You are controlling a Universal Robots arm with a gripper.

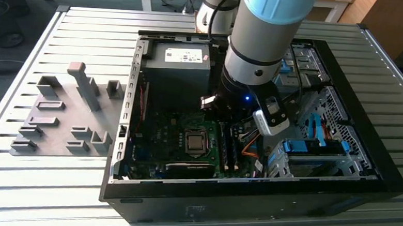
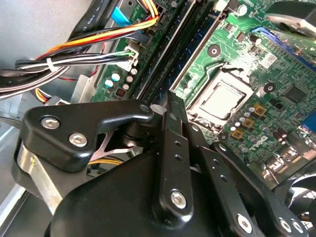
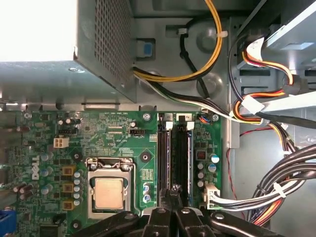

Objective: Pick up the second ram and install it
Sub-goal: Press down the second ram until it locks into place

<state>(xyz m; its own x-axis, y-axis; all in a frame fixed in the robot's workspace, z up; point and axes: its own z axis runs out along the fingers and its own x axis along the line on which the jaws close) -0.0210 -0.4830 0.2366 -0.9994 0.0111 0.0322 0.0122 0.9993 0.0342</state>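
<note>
Gripper (image 3: 174,197): jaws clenched together over the RAM slots (image 3: 175,153), inside the case (image 1: 385,169). Second ram (image 3: 181,158): seated in its slot, long axis running straight away from the jaws.

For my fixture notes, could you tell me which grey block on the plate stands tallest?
The slim grey post, rising well above the squat blocks around it.
</note>
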